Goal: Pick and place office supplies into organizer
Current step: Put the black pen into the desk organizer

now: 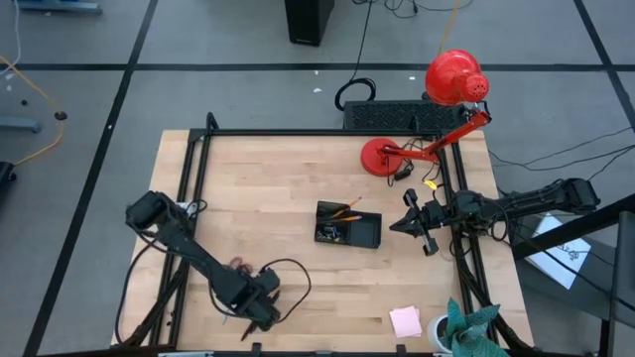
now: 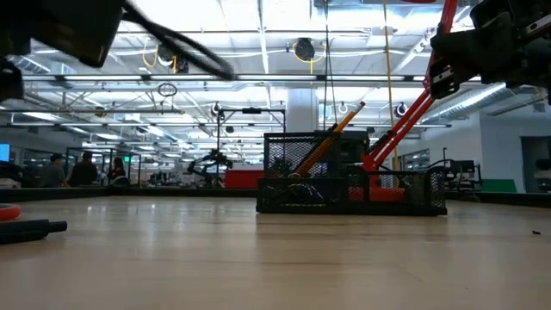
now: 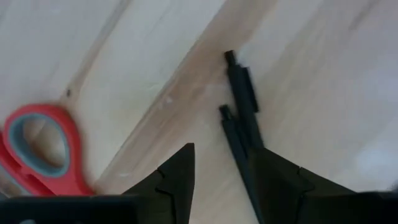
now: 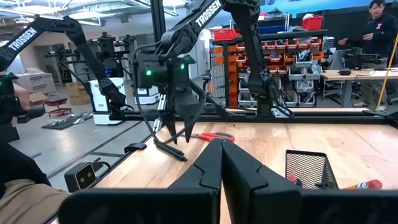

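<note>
Two black pens (image 3: 241, 93) lie side by side on the wood near the table's near left corner. The red-handled scissors (image 3: 43, 146) lie flat beside them and also show as scissors (image 1: 238, 265) from above. My left gripper (image 3: 227, 177) is open and points down over the pens, one finger (image 3: 277, 180) covering their near ends. The black mesh organizer (image 1: 347, 226) stands mid-table with orange pencils (image 1: 344, 210) leaning in it. The pink sticky-note pad (image 1: 405, 320) lies near the near edge. My right gripper (image 4: 221, 158) is shut, raised right of the organizer. My left gripper comes at the pens from above, its fingers pointing down. One finger (image 3: 277, 180) stands over the pens' near ends (image 3: 239, 155) and hides that spot. Whether it touches them I cannot tell. The pens lie flat on the table.
A red desk lamp (image 1: 456, 79) has its round base (image 1: 382, 157) on the table's far right part. A potted green plant sits at the near right corner. A black frame rail (image 1: 193, 178) runs along the left side. People show in the room beyond.
</note>
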Controlling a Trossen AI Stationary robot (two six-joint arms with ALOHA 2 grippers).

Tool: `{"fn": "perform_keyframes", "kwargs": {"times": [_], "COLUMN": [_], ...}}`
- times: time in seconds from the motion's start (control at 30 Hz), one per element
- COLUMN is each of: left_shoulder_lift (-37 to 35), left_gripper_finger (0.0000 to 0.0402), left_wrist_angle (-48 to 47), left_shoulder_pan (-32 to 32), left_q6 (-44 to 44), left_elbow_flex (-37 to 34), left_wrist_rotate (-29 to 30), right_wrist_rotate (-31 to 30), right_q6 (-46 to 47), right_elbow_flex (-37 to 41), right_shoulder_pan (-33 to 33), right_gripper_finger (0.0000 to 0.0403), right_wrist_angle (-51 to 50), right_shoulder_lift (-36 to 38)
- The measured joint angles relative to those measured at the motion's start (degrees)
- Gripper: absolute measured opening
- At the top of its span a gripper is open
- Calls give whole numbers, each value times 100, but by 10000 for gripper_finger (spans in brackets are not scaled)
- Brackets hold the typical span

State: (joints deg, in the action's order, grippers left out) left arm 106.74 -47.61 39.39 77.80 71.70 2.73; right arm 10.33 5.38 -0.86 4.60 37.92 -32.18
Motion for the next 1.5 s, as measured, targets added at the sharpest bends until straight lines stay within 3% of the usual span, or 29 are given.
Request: {"fn": "perform_keyframes", "kwargs": {"times": [0.27, 0.63, 0.8, 1.17, 1.5], "left_shoulder_lift": [516, 629, 711, 983, 983], "left_gripper_finger": [152, 152, 140, 49, 39], "left_wrist_angle": [537, 354, 251, 86, 135], "left_shoulder_pan": [303, 337, 213, -239, -633], "left_q6": [359, 516, 133, -1513, -2845], "left_elbow_flex": [13, 24, 23, 68, 68], "left_wrist_rotate": [-222, -161, 28, -199, -21], "right_wrist_rotate": [1, 0, 0, 0, 0], "right_q6": [3, -1, -1, -3, -2], "right_elbow_flex": [-2, -2, -2, 0, 0], "right_shoulder_pan": [-1, -1, -2, -1, -2], "right_gripper_finger": [0, 0, 0, 0, 0], "right_wrist_angle": [-6, 0, 0, 20, 42], "right_shoulder_lift": [0, 2, 2, 2, 0]}}
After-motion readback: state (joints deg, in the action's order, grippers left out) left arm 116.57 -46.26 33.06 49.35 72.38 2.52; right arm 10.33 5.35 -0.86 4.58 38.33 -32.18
